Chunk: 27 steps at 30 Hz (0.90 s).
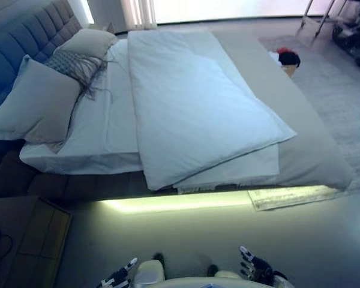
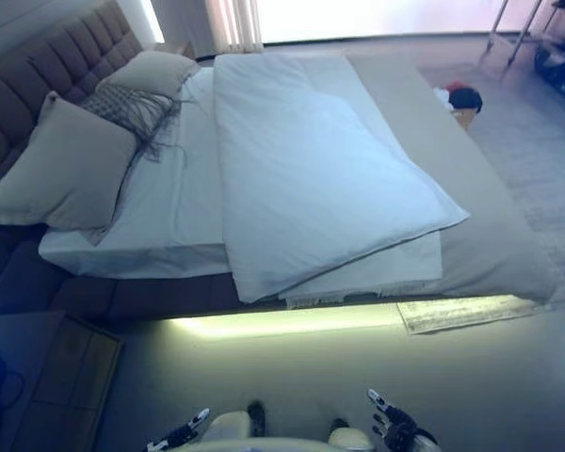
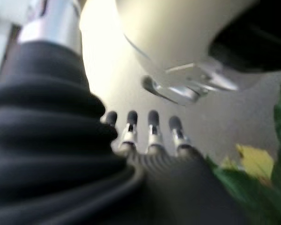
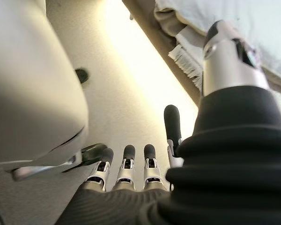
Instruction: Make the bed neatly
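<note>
Well, both hands hang low: left hand (image 1: 117, 278) and right hand (image 1: 256, 267), fingers straight, holding nothing. White duvet (image 1: 192, 108) lies folded on the bed (image 1: 315, 150), well beyond the fingertips.

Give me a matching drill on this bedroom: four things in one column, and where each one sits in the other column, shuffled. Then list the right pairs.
Things:
1. white duvet
2. large pillow
3. fringed grey throw
4. red and black bundle

Places:
A. leaning against the headboard at the near corner of the bed
B. beyond the foot of the bed, by the rug
C. folded over itself along the middle of the mattress
D. draped between the two pillows

Pairs: 1-C, 2-A, 3-D, 4-B
</note>
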{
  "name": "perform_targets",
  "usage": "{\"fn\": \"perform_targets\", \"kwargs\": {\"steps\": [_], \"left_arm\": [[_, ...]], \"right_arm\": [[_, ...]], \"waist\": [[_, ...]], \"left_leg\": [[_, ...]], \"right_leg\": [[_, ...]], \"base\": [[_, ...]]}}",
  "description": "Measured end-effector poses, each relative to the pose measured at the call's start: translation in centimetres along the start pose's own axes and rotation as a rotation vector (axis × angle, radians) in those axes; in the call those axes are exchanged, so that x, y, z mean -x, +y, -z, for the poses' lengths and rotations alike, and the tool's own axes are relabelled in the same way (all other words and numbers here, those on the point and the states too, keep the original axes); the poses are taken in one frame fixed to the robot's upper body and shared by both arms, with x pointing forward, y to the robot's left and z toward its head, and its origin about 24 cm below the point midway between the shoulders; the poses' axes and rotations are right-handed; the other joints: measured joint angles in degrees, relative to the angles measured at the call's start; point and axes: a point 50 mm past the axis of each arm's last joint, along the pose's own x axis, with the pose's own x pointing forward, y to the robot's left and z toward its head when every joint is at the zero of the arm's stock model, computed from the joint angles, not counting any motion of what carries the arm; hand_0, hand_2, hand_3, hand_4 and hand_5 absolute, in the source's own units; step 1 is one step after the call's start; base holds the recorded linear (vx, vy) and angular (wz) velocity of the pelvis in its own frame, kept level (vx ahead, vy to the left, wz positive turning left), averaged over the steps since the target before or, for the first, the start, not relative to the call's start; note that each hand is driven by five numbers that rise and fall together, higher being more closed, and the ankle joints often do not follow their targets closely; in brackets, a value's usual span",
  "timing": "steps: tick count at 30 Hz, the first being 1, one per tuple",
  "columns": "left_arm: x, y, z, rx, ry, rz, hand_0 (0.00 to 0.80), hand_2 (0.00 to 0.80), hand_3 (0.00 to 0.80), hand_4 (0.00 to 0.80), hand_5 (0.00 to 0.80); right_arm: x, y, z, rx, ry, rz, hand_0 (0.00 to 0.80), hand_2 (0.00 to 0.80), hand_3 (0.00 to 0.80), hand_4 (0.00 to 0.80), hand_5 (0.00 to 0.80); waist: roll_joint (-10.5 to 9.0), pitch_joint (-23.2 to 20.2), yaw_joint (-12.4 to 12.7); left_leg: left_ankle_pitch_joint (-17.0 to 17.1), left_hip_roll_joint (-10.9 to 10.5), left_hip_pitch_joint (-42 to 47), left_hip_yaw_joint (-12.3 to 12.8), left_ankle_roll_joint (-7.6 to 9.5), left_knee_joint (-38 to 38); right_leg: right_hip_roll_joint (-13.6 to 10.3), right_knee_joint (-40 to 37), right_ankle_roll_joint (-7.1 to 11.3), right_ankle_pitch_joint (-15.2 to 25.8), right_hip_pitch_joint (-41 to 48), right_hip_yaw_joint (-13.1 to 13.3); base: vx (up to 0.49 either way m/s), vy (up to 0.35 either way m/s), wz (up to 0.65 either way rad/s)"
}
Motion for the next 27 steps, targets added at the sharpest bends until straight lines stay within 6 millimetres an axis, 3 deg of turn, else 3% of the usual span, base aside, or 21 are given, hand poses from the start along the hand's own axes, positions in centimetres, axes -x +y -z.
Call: {"fn": "perform_targets", "kwargs": {"steps": [1, 2, 3, 4, 5, 6, 8, 9, 10, 13, 16, 17, 18, 20, 22, 25, 27], "left_arm": [[0.0, 0.0, 0.1, 0.019, -0.001, 0.000, 0.000, 0.000, 0.000, 0.000, 0.000], [0.0, 0.0, -0.1, 0.032, -0.009, -0.001, 0.000, 0.000, 0.000, 0.000, 0.000], [0.0, -0.1, 0.9, 0.045, 0.008, -0.002, 0.000, 0.000, 0.000, 0.000, 0.000], [0.1, 0.1, 0.9, 0.039, 0.005, -0.005, 0.000, 0.000, 0.000, 0.000, 0.000], [0.2, 1.1, 0.6, 0.024, -0.009, -0.026, 0.000, 0.000, 0.000, 0.000, 0.000], [0.5, 2.2, 0.8, -0.002, -0.006, -0.051, 0.000, 0.000, 0.000, 0.000, 0.000], [0.7, 3.3, 0.4, -0.030, -0.007, -0.075, 0.000, 0.000, 0.000, 0.000, 0.000], [0.6, 3.3, -0.3, -0.034, -0.020, -0.075, 0.000, 0.000, 0.000, 0.000, 0.000], [0.4, 2.5, -1.5, -0.042, -0.050, -0.057, 0.000, 0.000, 0.000, 0.000, 0.000], [0.0, 0.3, -3.8, -0.070, -0.105, 0.001, 0.000, 0.000, 0.000, 0.000, 0.000], [0.0, -0.3, -4.4, -0.120, -0.110, 0.020, 0.000, 0.000, 0.000, 0.000, 0.000], [0.0, -0.2, -4.2, -0.123, -0.102, 0.017, 0.000, 0.000, 0.000, 0.000, 0.000], [0.0, -0.3, -4.4, -0.135, -0.103, 0.018, 0.000, 0.000, 0.000, 0.000, 0.000], [0.0, -0.2, -5.0, -0.144, -0.116, 0.013, 0.000, 0.000, 0.000, 0.000, 0.000], [0.0, 0.0, -4.1, -0.139, -0.088, 0.005, 0.000, 0.000, 0.000, 0.000, 0.000], [-0.1, -0.2, -2.5, -0.164, -0.033, 0.003, 0.000, 0.000, 0.000, 0.000, 0.000], [-0.1, -0.1, -2.0, -0.162, -0.020, 0.002, 0.000, 0.000, 0.000, 0.000, 0.000]], "right_arm": [[0.1, -0.2, 0.1, -0.004, 0.001, 0.003, 0.000, 0.000, 0.000, 0.000, 0.000], [0.1, -0.2, 0.4, -0.004, 0.005, 0.004, 0.000, 0.000, 0.000, 0.000, 0.000], [0.1, -0.1, 0.3, -0.001, 0.009, 0.006, 0.000, 0.000, 0.000, 0.000, 0.000], [-0.1, 0.2, 0.5, -0.005, 0.016, 0.001, 0.000, 0.000, 0.000, 0.000, 0.000], [-0.1, 0.8, 1.8, -0.022, 0.046, -0.006, 0.000, 0.000, 0.000, 0.000, 0.000], [0.0, 0.9, 2.7, -0.044, 0.062, -0.004, 0.000, 0.000, 0.000, 0.000, 0.000], [-0.2, 1.6, 2.9, -0.058, 0.061, -0.030, 0.000, 0.000, 0.000, 0.000, 0.000], [-0.4, 2.2, 2.6, -0.063, 0.047, -0.053, 0.000, 0.000, 0.000, 0.000, 0.000], [-0.5, 2.5, 2.4, -0.063, 0.038, -0.068, 0.000, 0.000, 0.000, 0.000, 0.000], [-0.5, 2.4, 1.9, -0.059, 0.028, -0.077, 0.000, 0.000, 0.000, 0.000, 0.000], [-0.4, 1.9, 1.0, -0.045, 0.008, -0.075, 0.000, 0.000, 0.000, 0.000, 0.000], [-0.4, 1.7, 0.5, -0.038, -0.007, -0.076, 0.000, 0.000, 0.000, 0.000, 0.000], [-0.3, 1.5, 0.6, -0.039, -0.004, -0.077, 0.000, 0.000, 0.000, 0.000, 0.000], [-0.4, 1.7, 0.7, -0.029, 0.005, -0.087, 0.000, 0.000, 0.000, 0.000, 0.000], [-0.4, 1.8, 0.6, -0.038, 0.001, -0.092, 0.000, 0.000, 0.000, 0.000, 0.000], [-0.5, 1.9, 0.1, -0.072, -0.025, -0.096, 0.000, 0.000, 0.000, 0.000, 0.000], [-0.5, 1.9, 0.1, -0.091, -0.032, -0.093, 0.000, 0.000, 0.000, 0.000, 0.000]], "waist": [[-0.18, 0.3, 0.7], [-0.71, 0.7, 1.3], [0.47, 1.4, 2.9], [0.80, 2.0, 2.9], [-0.36, 1.5, 3.3], [-2.80, 0.0, 4.1], [-5.65, -1.0, 4.3], [-6.29, -1.6, 3.9], [-6.34, -2.0, 3.6], [-3.07, -3.1, 3.2], [-0.75, -4.3, 0.1], [-0.46, -4.4, -0.5], [-0.40, -4.7, -1.2], [-1.23, -4.7, -1.5], [-1.47, -4.7, -2.4], [-1.14, -3.7, -4.7], [-1.51, -3.1, -5.5]], "left_leg": [[1.3, -0.2, 0.4, 1.0, -1.01, 0.9], [1.6, -1.2, 0.4, 2.2, -0.73, 2.5], [2.9, -1.1, 1.0, 3.5, 0.99, 3.3], [3.9, -0.7, 1.8, 3.9, 1.82, 3.7], [4.1, -1.1, 3.4, 5.5, 2.16, 3.5], [4.7, -2.6, 4.5, 7.2, 3.10, 3.6], [4.7, -4.9, 4.6, 8.9, 5.42, 4.7], [4.4, -5.7, 4.2, 9.3, 5.80, 4.7], [4.3, -6.1, 4.1, 8.9, 6.13, 4.3], [5.0, -5.9, 5.7, 8.0, 7.09, 0.6], [6.2, -6.2, 8.2, 7.4, 8.83, -3.0], [6.3, -6.3, 8.9, 6.6, 9.34, -3.1], [6.1, -6.3, 8.8, 5.8, 9.64, -3.1], [5.9, -5.9, 7.8, 5.6, 9.75, -3.1], [6.0, -5.7, 6.5, 5.0, 9.94, -3.1], [5.7, -5.6, 6.1, 3.0, 9.70, -2.9], [5.1, -5.8, 7.2, 1.1, 8.82, -3.1]], "right_leg": [[-0.9, -0.2, 0.77, -0.5, 0.2, 0.7], [-2.3, -1.0, 1.66, -1.2, 1.0, 1.7], [-2.1, 2.1, 1.69, -2.5, 1.7, 1.0], [-1.6, 8.1, 1.71, -4.1, 1.6, -0.6], [-1.9, 15.8, 1.70, -7.4, 1.7, -2.1], [-3.6, 18.2, 1.60, -10.6, 2.6, -3.0], [-6.1, 13.6, 2.46, -11.9, 4.8, -3.1], [-6.8, 10.9, 3.27, -11.4, 5.9, -3.6], [-6.9, 10.5, 5.35, -9.9, 5.6, -4.3], [-6.2, 15.2, 5.55, -7.0, 2.8, -5.0], [-6.5, 26.4, 4.14, -5.3, -2.1, -4.3], [-6.9, 30.6, 4.01, -5.2, -4.6, -3.7], [-6.0, 30.7, 4.18, -7.5, -6.2, -3.1], [-3.5, 24.0, 4.00, -8.4, -9.4, -4.0], [-1.2, 16.2, 4.73, -7.5, -12.7, -5.2], [-0.1, 3.2, 7.02, 0.8, -15.6, -4.7], [-0.7, -0.8, 8.51, 3.4, -16.1, -4.4]], "base": [[0.554, 0.368, -0.31], [0.562, 0.375, -0.61], [0.517, 0.351, -0.56], [0.475, 0.333, -0.44], [0.478, 0.357, -0.31], [0.436, 0.350, -0.44], [0.403, 0.347, -0.46], [0.323, 0.309, -0.25], [0.301, 0.313, -0.11], [0.303, 0.316, -0.14], [0.284, 0.184, 0.10], [0.214, 0.052, 0.25], [0.174, 0.000, 0.15], [0.152, -0.045, 0.09], [0.273, -0.061, 0.08], [0.408, -0.065, 0.33], [0.488, -0.116, 0.55]]}}
